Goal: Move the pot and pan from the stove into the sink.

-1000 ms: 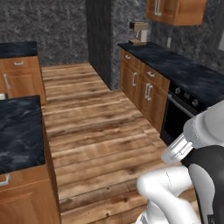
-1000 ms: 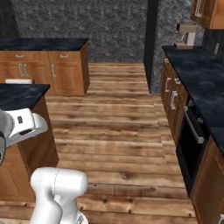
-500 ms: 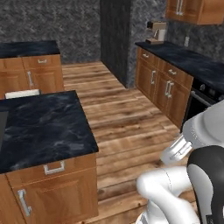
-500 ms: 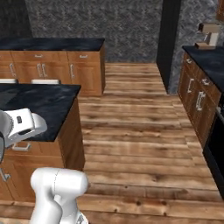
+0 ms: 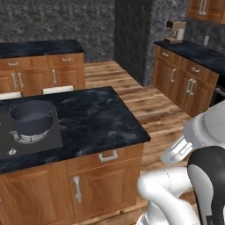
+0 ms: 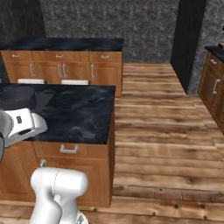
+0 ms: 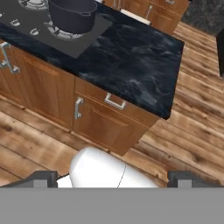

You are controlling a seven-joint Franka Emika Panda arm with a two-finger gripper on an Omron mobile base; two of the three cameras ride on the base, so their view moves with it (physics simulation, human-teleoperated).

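Resting pot [image 5: 31, 117] on stove [image 5: 30, 140], seemingly unlabelled

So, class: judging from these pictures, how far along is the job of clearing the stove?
Nothing looks done: the pot sits on a burner of the stove on the island. Nothing is in hand; the open fingers hang over the floor by the island. Both moves remain; pan and sink can't be made out.

The white arm [image 5: 176, 193] is folded close above its base, its pale lower link bending up into a dark joint and a white upper link at the lower right of the left base view. In the right base view the same arm [image 6: 52, 188] rises at lower left. The claw [image 7: 113, 179] points downward, fingertips [image 7: 43, 178] spread wide apart, holding nothing.
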